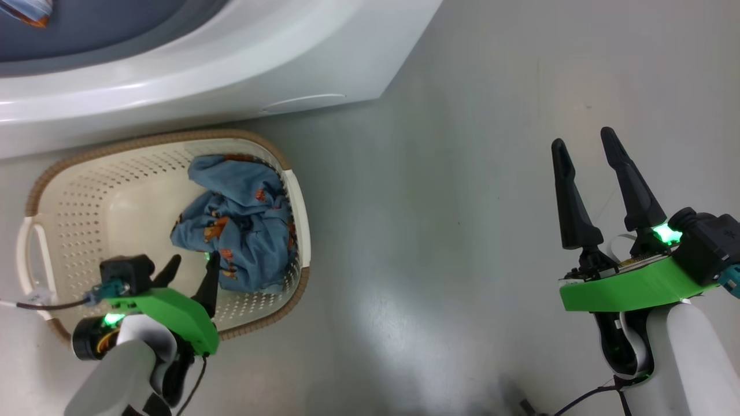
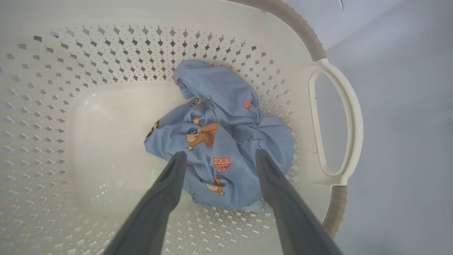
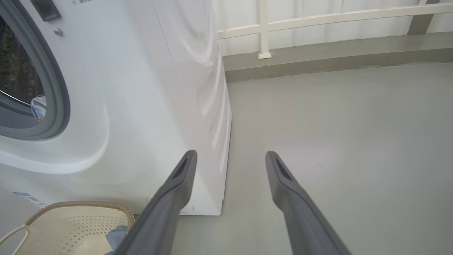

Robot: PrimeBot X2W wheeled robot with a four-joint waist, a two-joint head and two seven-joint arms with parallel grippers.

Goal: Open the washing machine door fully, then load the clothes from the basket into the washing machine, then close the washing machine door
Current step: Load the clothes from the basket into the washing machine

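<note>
Head view: basket (image 1: 144,140) on grey floor (image 1: 439,242), touching or just beside the washing machine (image 1: 243,69) at its 12 o'clock.
Basket look: cream plastic, perforated walls, brown woven rim, looped handles.
Clothes (image 1: 240,225): one crumpled light-blue bundle printed with small orange-brown figures, heaped at 3 o'clock inside the basket, against its wall.
Left gripper (image 1: 195,258): jaws wide, fingers inside the basket, tips either side of the bundle's near edge; contact unclear.
Right gripper (image 1: 583,137): jaws wide, holding nothing, over bare floor at 3 o'clock, well apart from the basket.
</note>
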